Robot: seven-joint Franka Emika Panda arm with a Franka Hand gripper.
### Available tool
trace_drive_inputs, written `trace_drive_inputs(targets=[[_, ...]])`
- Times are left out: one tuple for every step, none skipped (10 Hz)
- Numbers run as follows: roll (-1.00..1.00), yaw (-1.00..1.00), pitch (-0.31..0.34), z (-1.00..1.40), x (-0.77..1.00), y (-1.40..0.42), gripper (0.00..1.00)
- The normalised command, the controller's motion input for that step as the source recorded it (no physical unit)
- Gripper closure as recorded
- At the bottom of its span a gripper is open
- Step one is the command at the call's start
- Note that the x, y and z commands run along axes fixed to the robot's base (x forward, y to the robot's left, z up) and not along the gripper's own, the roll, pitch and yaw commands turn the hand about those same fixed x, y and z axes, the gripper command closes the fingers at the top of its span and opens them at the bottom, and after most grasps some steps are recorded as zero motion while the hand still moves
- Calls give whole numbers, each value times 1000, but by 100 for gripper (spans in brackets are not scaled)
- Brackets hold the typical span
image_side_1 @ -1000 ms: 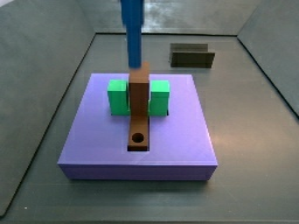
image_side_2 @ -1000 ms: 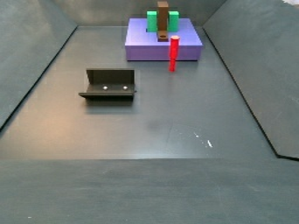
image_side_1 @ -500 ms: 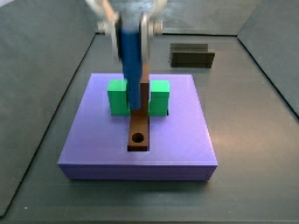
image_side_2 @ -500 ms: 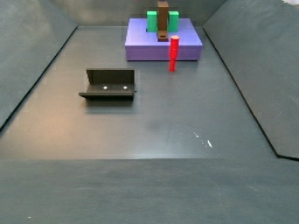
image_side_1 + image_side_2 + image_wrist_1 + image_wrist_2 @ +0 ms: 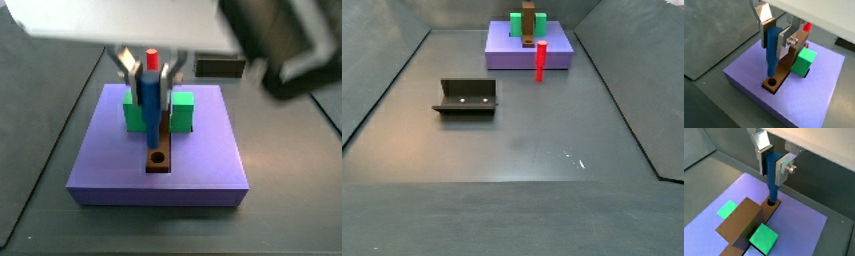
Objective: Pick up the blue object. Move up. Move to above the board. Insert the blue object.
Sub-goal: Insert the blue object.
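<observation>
We see our gripper (image 5: 775, 36) pinching the upright blue peg (image 5: 772, 50) at frame centre, its tip still above the hole (image 5: 771, 81) in the brown board (image 5: 784, 75), so insertion has not begun; next we should push straight down.

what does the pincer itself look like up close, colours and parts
In both wrist views the pincer above the purple slab has two flat silver plate fingers with dark pads, fixed under a pale grey-white body. One finger carries a small round screw. No cables or markings show.
</observation>
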Motion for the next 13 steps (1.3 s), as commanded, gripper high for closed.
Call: trace_drive_inputs(targets=[[54,-114,-19,-420,0,-51,100],[20,-117,-4,-383,6,-26,100],[0,-114,-3,-366,20,-20,100],[0,-114,-4,-340,11,-9,100],[0,-109,-6,-320,23,-6,100],[0,-91,-4,-289,71,-6,100],[0,-80,0,-226,131,-14,100],[0,-66,0,-220,151,-17,100],[0,-43,0,-220,97,-11,100],[-1,-31,0,-200,131,-31,100],[-7,-31,0,-206,137,-37,100],[-7,-34,0,-191,151,-46,100],[-10,-34,0,-154,191,-71,100]])
